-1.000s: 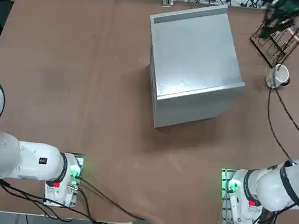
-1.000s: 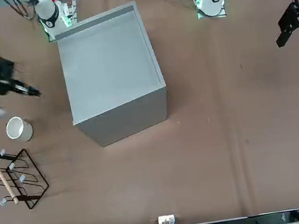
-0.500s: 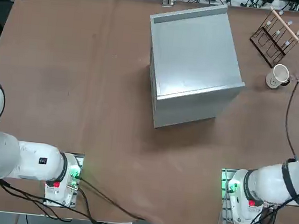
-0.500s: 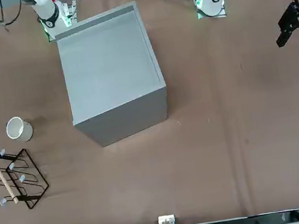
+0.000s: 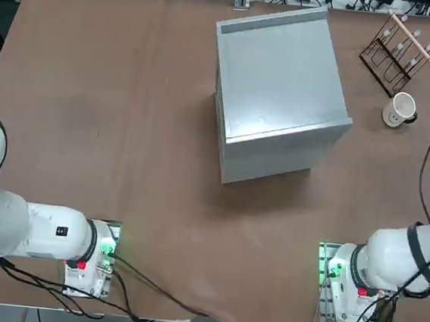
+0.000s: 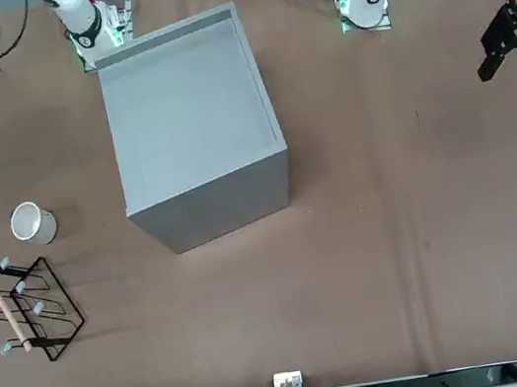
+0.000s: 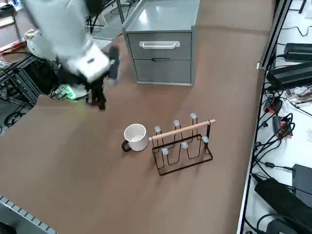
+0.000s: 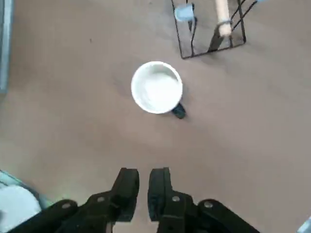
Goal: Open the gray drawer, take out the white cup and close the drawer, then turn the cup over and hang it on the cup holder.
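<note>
The right gripper (image 8: 144,195) hangs over the right part of the table, up above the surface and off to the near-right of the white cup; fingers apart, narrow gap between the tips. Brown table (image 5: 152,185) spans most of the scene. Gray cabinet (image 5: 284,76) stands right of the table's middle, toward the far side, turned slightly. Its two gray drawers face right: upper drawer (image 7: 160,51) with a pale bar handle, lower drawer (image 7: 162,71) with a dark slot at its top edge, both pushed in. Cup holder (image 7: 183,148) sits far right on the table, apart from the cabinet; dark wire frame, light wooden bar (image 5: 411,37) along its right side, white-tipped pegs. White cup (image 5: 398,110) is on the table at the right, between the cabinet and the right edge, near side of the cup holder, near it but apart; upright, mouth up, pale inside. Smallest: the cup's dark handle (image 5: 411,118), pointing right and a bit near
</note>
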Tool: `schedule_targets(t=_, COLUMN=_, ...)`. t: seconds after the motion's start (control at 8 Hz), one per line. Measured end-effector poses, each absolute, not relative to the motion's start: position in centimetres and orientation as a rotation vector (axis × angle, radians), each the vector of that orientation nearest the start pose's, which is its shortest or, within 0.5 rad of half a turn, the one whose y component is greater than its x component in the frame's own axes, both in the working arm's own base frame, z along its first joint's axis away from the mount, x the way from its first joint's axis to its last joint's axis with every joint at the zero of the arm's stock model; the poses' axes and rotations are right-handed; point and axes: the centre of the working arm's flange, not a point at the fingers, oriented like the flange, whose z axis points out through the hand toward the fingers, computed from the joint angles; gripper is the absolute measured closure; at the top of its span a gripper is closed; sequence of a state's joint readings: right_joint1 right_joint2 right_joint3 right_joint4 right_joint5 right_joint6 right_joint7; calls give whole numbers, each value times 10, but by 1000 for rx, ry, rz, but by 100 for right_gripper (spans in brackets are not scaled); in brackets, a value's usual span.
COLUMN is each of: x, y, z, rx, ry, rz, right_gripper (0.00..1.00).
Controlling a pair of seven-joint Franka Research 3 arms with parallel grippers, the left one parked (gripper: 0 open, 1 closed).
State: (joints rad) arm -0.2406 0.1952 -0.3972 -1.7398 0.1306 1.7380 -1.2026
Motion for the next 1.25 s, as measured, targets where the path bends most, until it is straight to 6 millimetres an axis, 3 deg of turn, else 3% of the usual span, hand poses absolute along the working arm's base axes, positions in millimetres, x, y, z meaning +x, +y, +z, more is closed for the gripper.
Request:
schedule_targets(t=0.25, x=473, y=-387, z=400, rx=-2731, ry=-930, rz=-57, right_gripper=74)
schedule_targets(t=0.38, x=465, y=-402, z=379, rx=-2682, ry=-968, rz=-117, right_gripper=67)
schedule_targets(t=0.75, x=444, y=-422, z=344, rx=-2555, ry=-1033, rz=-306, right_gripper=12)
schedule_targets(t=0.88, x=437, y=-428, z=337, rx=-2503, ry=-1077, rz=-408, right_gripper=1)
schedule_targets(t=1.0, x=429, y=-435, z=322, rx=-2444, ry=-1123, rz=-535, right_gripper=0)
schedule_targets(t=1.25, x=418, y=-446, z=271, rx=-2348, ry=-1155, rz=-743, right_gripper=0)
